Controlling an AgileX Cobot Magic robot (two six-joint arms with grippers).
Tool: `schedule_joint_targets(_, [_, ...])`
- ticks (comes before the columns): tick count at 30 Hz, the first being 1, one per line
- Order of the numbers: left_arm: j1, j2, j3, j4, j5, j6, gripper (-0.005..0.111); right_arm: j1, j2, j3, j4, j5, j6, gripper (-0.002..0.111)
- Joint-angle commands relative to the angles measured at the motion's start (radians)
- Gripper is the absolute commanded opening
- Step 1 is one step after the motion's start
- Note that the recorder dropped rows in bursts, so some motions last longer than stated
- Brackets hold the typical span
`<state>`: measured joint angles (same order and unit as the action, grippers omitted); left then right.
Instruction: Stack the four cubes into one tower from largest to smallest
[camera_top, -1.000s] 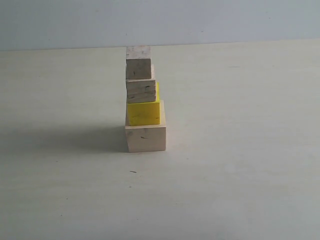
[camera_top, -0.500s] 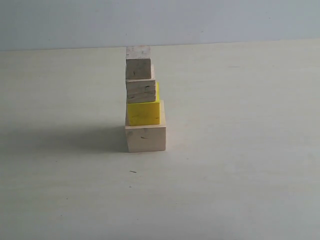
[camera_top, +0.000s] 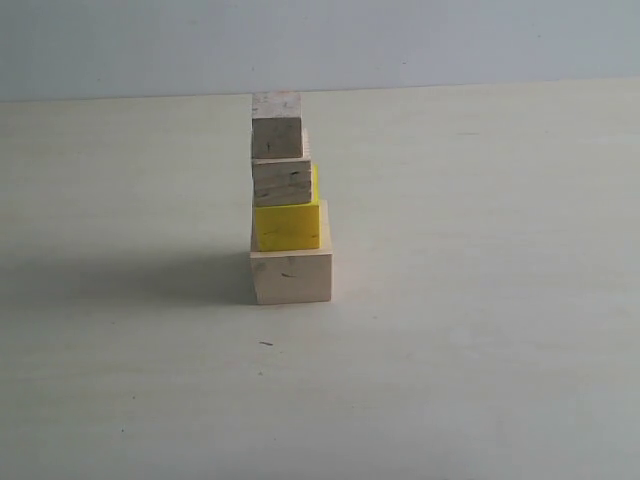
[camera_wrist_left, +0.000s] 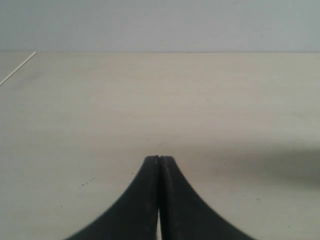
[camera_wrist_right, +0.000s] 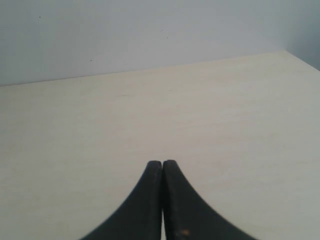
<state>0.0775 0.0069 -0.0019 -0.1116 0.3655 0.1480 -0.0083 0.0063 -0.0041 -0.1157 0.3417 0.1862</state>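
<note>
A pale worktop (camera_top: 480, 350) runs back to a plain grey-blue wall (camera_top: 450, 40). The left fingers (camera_wrist_left: 152, 170) are pressed together on nothing, over bare surface. Left of centre in the exterior view stands the tower (camera_top: 288, 200): large pale wood cube (camera_top: 291, 277) as base, then yellow cube (camera_top: 288, 226), grained wood cube (camera_top: 282, 183) and small pale cube (camera_top: 276, 136), lined up toward their left edges rather than centred. We judge the blocks light, rigid and smooth, so a nudge could topple them; any correction should pinch one cube by opposite side faces. The right fingers (camera_wrist_right: 156, 172) likewise meet, empty.
</note>
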Motion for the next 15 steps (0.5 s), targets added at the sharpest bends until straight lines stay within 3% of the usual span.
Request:
schedule_joint_targets(1, [0.002,-0.007,0.002,-0.006,-0.006,0.005,0.0,-0.006,-0.006,0.004,-0.018,-0.003,-0.01,0.0])
schedule_joint_targets(15, [0.002,-0.007,0.002,-0.006,-0.006,0.005,0.0,-0.006,-0.006,0.004,-0.018,-0.006,-0.003,0.0])
